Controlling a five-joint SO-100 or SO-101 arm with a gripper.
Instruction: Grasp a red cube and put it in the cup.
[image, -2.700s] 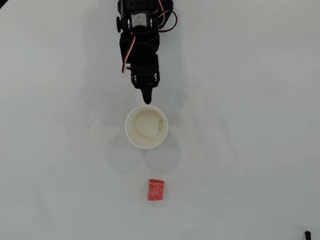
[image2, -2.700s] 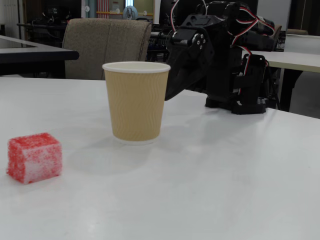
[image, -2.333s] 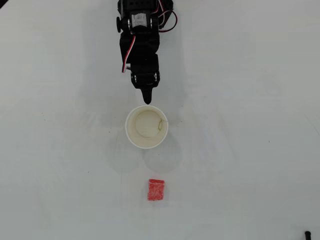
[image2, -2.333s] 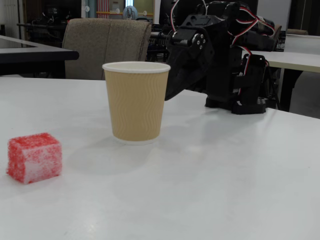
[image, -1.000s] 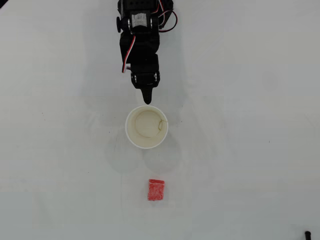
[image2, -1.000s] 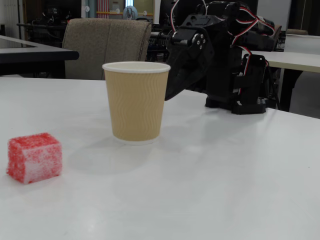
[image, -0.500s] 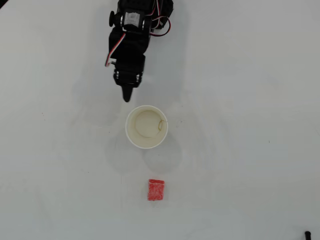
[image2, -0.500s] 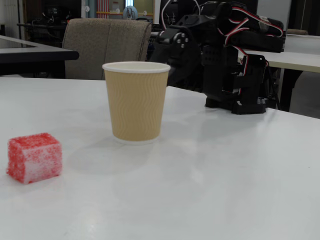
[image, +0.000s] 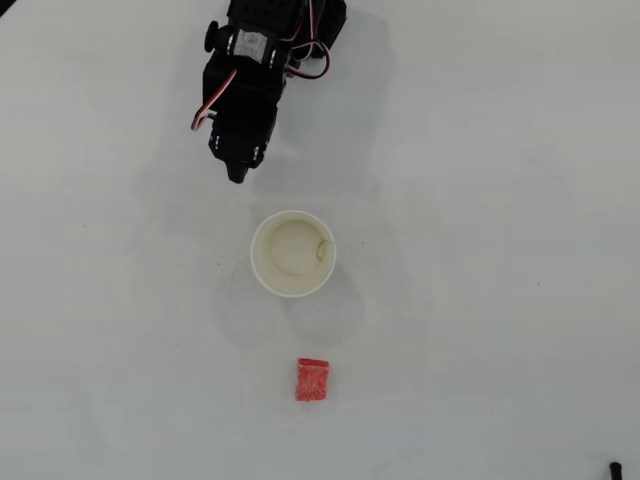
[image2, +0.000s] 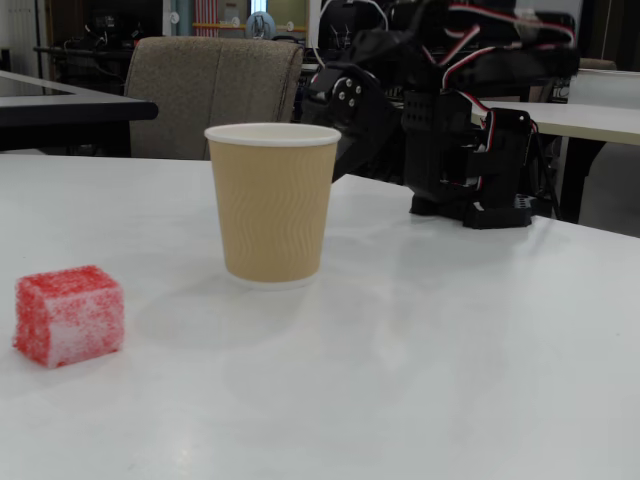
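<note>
The red cube (image: 312, 380) lies on the white table below the cup in the overhead view. In the fixed view the red cube (image2: 68, 315) sits at the near left. The cup (image: 256, 262) stands upright and holds nothing; in the fixed view the cup (image2: 272, 210) has a tan ribbed wall and a white rim. My gripper (image: 237, 177) is above and left of the cup in the overhead view, clear of its rim, with its fingers together in one point and holding nothing. In the fixed view the black arm (image2: 352, 100) rises behind the cup, which hides the fingertips.
The arm's base (image2: 490, 175) stands at the table's far side. A small black object (image: 614, 468) lies at the bottom right corner of the overhead view. A padded chair (image2: 215, 90) and other tables stand behind the table.
The arm has swung left in the overhead view and pulled its tip back from the cup's rim. Cup and cube have not moved.
</note>
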